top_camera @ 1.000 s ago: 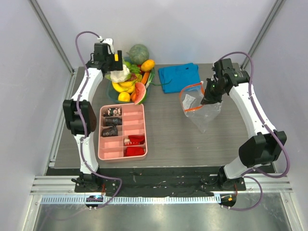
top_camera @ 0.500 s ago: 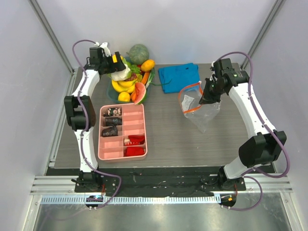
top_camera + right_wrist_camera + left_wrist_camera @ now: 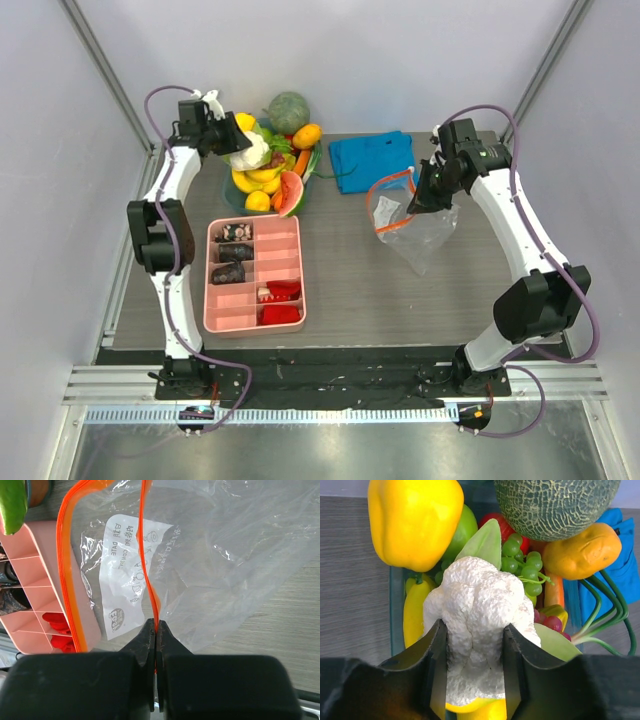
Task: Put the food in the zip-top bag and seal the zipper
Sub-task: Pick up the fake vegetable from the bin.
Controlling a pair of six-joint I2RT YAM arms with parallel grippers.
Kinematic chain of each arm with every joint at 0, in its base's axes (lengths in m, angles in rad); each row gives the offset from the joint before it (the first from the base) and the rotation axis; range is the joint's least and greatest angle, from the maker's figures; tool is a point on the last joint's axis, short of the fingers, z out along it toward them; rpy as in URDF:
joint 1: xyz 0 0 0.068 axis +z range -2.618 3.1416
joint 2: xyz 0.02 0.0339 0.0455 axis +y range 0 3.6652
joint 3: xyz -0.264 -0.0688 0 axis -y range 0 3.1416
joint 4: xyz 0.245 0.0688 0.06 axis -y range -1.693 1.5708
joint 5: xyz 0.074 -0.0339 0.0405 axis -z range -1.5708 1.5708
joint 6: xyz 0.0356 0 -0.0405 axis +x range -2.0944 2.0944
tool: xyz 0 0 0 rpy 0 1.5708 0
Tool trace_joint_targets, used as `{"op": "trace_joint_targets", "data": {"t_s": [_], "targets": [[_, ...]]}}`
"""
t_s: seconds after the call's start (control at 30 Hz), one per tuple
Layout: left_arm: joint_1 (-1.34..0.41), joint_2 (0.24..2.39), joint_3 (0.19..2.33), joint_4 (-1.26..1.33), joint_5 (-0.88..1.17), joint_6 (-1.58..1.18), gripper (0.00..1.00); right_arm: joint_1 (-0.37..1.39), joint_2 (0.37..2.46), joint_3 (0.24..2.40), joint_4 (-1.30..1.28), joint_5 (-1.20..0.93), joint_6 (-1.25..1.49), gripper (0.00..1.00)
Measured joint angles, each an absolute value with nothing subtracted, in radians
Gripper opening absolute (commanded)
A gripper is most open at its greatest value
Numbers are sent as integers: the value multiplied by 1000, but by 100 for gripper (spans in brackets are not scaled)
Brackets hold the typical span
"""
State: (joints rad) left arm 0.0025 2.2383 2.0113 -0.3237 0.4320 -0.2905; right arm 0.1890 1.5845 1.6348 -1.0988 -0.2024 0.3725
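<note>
**Table layout, from the overhead view**

Compartment tray (image 3: 228, 318) sits at 8 o'clock on the table (image 3: 400, 300). Food pile (image 3: 262, 180) at 11, directly behind the tray. Melon (image 3: 287, 108) at the pile's far edge, watermelon slice (image 3: 290, 192) at its near edge. Folded cloth (image 3: 372, 158) at 12, right of the pile. Zip-top bag (image 3: 420, 230) at 2, before the cloth. Cauliflower (image 3: 480, 595) above the pile, between the left gripper (image 3: 474, 630) fingers. Right gripper (image 3: 155, 627) pinches the zipper (image 3: 145, 555) at the bag's mouth.

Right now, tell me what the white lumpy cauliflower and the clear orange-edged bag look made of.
White lumpy cauliflower: probably matte foam or plastic, grainy dull surface. Clear orange-edged bag: thin glossy plastic film, crinkled, pink tray visible through it.
</note>
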Motion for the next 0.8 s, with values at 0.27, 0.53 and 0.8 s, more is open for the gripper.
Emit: {"op": "trace_joint_targets", "data": {"t_s": [0.27, 0.53, 0.8], "targets": [[-1, 2156, 1989, -395, 421, -253, 12, 195, 1585, 1649, -1095, -216, 372, 1], [-8, 1987, 1969, -430, 520, -289, 12, 216, 1592, 1681, -1092, -255, 372, 1], [-199, 1714, 1852, -470, 606, -285, 13, 249, 1612, 1696, -1062, -361, 385, 1]]}}
